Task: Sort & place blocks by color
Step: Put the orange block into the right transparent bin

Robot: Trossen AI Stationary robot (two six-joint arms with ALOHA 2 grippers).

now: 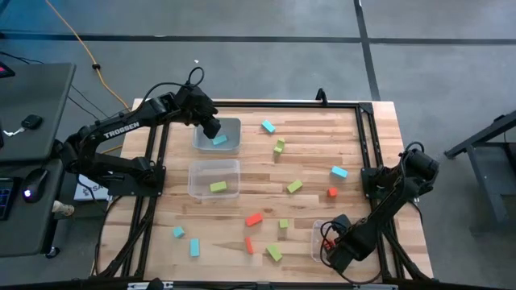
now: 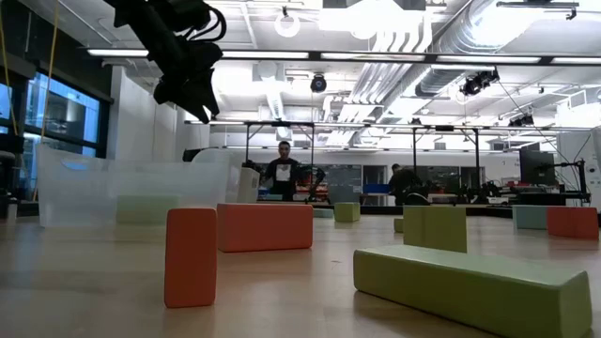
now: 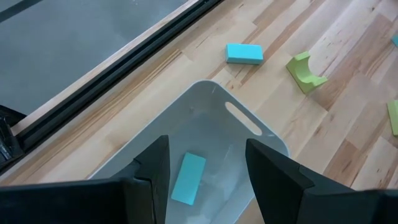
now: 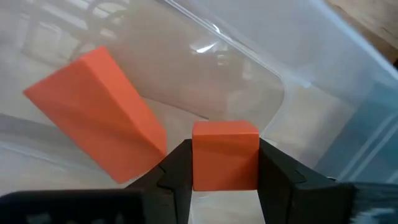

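right wrist view: fingers (image 4: 224,165) hide orange cube's (image 4: 225,149) sides.

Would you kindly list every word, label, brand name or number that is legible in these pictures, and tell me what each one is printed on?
"TROSSEN": white letters along the left arm, read in the high view.
A white sheet on the floor under that arm carries dark print, cut off and too small to read.
No legible text on the blocks, the bins, the table, or in the room shown in the low view.

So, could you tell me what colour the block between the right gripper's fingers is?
Red-orange block, seen best in the right wrist view.
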